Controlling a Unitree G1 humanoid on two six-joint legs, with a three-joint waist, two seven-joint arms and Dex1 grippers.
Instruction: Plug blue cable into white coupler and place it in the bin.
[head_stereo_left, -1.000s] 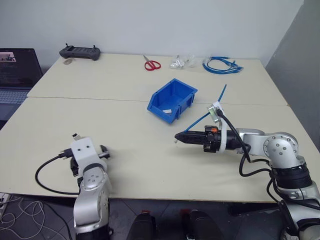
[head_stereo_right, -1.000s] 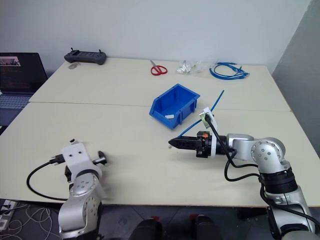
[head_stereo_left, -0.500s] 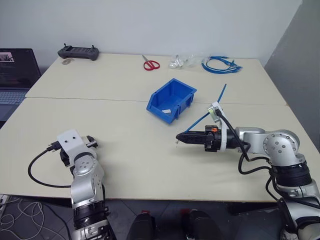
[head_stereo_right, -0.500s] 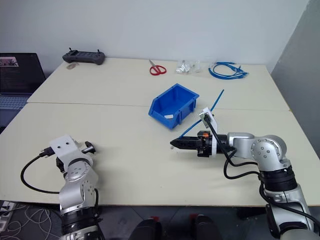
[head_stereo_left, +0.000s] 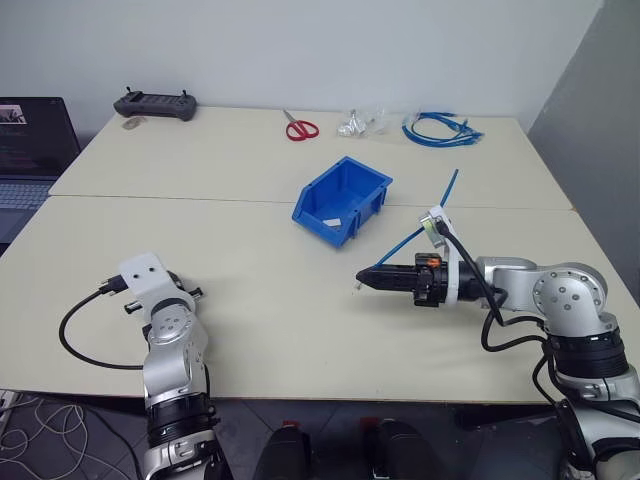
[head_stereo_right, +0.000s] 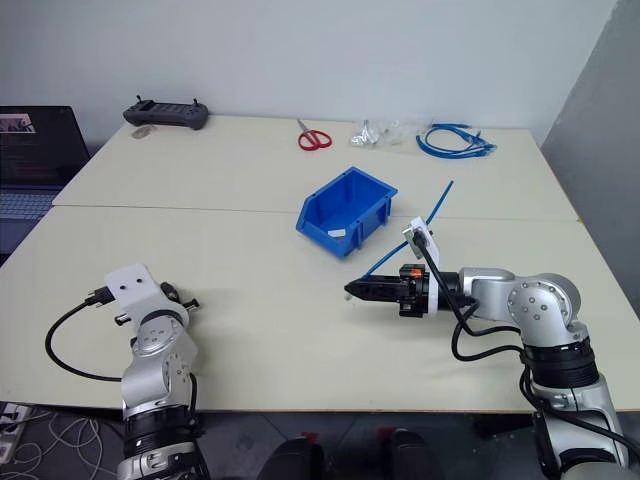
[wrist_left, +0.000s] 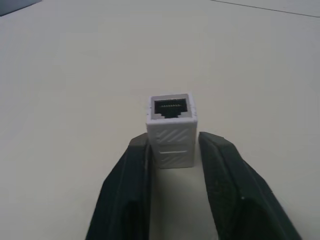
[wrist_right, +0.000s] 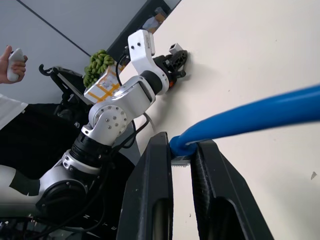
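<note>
Left gripper (wrist_left: 170, 150) clamped on the white coupler (wrist_left: 171, 131), dark socket facing up, low over the counter (head_stereo_left: 270, 290) and well apart from the bin (head_stereo_left: 342, 199), toward the near left edge. Right gripper (head_stereo_left: 362, 279) clenched on the blue cable (wrist_right: 250, 117) at its plug end, near the bin's front and to its right, cable trailing back past the wrist. Behind the bin, at the counter's far edge: red scissors (head_stereo_left: 302, 127) and a coiled blue bundle (head_stereo_left: 441, 130).
</note>
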